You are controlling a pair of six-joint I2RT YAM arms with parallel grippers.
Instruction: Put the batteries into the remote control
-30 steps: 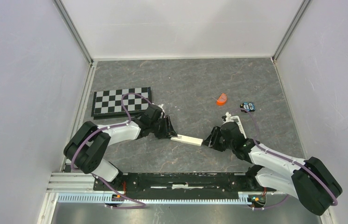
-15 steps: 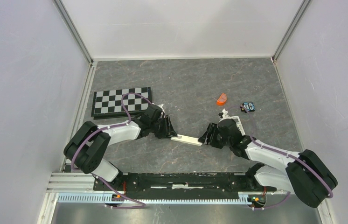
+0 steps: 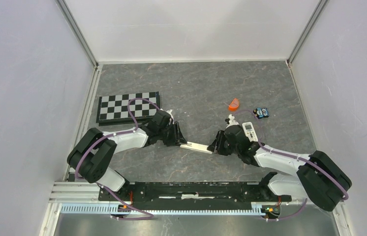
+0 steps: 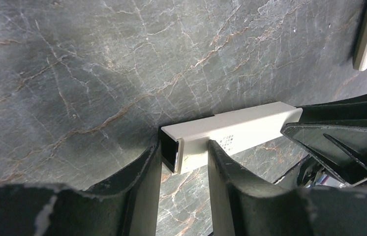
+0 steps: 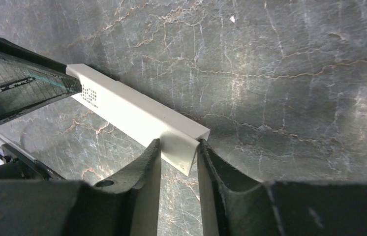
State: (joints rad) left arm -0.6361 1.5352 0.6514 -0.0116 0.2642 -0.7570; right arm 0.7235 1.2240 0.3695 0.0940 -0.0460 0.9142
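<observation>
Two arms work over the bench (image 3: 196, 83), and each has one hand. One slim cream remote control (image 3: 197, 146) lies across the middle of the top view with no buttons showing. Its end toward 9 o'clock is dark and open. The left hand (image 3: 180, 141) is clamped on that end, and the right hand (image 5: 179, 147) is clamped on the end toward 3 o'clock. I cannot tell whether the remote rests on the bench.

One white buttoned handset (image 3: 249, 131) lies just beside the right arm, at 2 o'clock from the remote. One orange piece (image 3: 233, 104) sits further toward 1 o'clock. One small blue-and-black object (image 3: 261, 112) is near it on its 3 o'clock side. One checkerboard (image 3: 128, 106) lies flat at 10 o'clock.

The bench top is dark grey, marble-veined stone, closed in by plain white walls (image 3: 191, 29) at 9, 12 and 3 o'clock.
</observation>
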